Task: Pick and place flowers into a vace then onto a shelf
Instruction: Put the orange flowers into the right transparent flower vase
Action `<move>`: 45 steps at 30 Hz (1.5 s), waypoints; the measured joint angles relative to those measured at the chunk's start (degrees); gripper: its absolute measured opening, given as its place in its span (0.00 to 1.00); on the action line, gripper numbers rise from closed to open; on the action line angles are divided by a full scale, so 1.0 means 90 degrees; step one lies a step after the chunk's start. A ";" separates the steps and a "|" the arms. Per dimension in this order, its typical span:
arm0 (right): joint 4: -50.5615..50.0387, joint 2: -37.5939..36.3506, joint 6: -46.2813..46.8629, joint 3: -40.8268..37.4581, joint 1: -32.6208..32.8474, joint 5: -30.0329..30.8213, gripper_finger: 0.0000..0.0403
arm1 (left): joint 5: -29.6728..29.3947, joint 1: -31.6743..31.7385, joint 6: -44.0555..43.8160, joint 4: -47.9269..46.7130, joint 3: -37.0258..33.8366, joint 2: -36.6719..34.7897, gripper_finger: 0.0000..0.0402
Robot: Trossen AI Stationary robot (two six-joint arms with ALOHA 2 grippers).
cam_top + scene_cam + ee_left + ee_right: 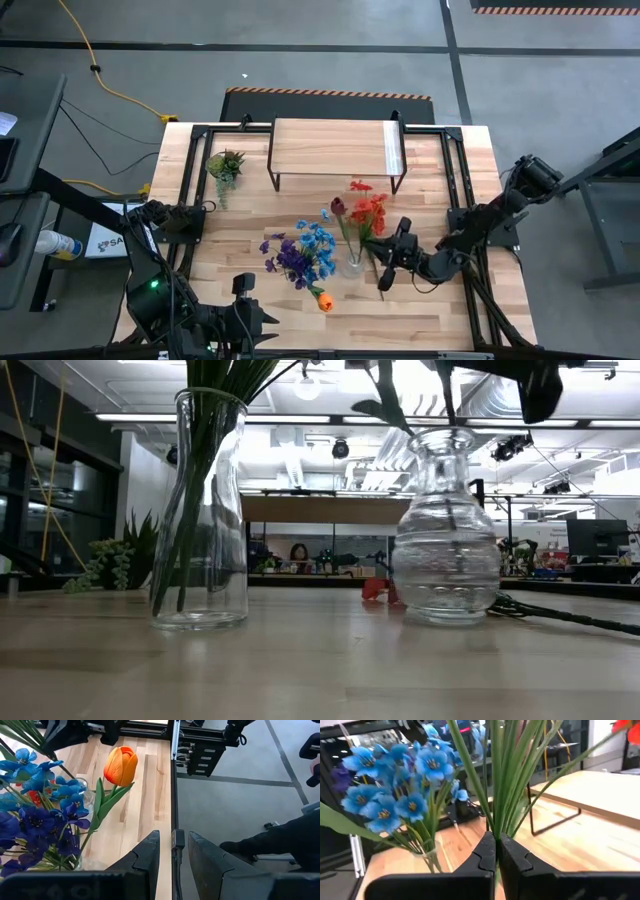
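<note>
Two glass vases stand mid-table. The tall straight vase carries the blue and purple flowers and the orange tulip. The round ribbed vase has green stems in its neck, with the red flowers and the maroon tulip beyond it toward the shelf. My right gripper is beside the round vase, shut on green stems. My left gripper hangs open near the table's near edge, just short of the blue bunch, touching nothing. My right gripper pinches a bunch of several thin green stems between its two fingers. It comes in roughly level from the table's right side, across the stems. In the low view stems run down into the round vase's neck below the gripper.
The low wooden shelf stands at the far middle of the table. The spiky potted plant is at the far left. Another stem and a red bloom lie on the table by the round vase. Black frame rails edge both sides.
</note>
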 joint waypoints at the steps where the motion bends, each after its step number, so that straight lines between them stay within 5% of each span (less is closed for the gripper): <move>1: -0.0040 0.0000 0.0047 0.0000 0.0034 0.0087 0.00 | -0.0001 0.0000 0.0001 0.0000 0.0000 0.0000 0.33; 18: -0.0153 0.0000 0.0079 0.0000 0.0160 0.0063 0.00 | -0.0018 0.0000 0.0002 -0.0002 0.0000 0.0000 0.33; 27: -0.0876 0.0000 0.0983 0.0000 0.0155 0.0023 0.00 | -0.0019 0.0000 0.0004 -0.0002 0.0000 0.0000 0.33; 45: -0.0876 0.0000 0.1095 0.0000 0.0025 -0.0833 0.05 | -0.0024 0.0000 0.0001 0.0005 0.0000 0.0000 0.33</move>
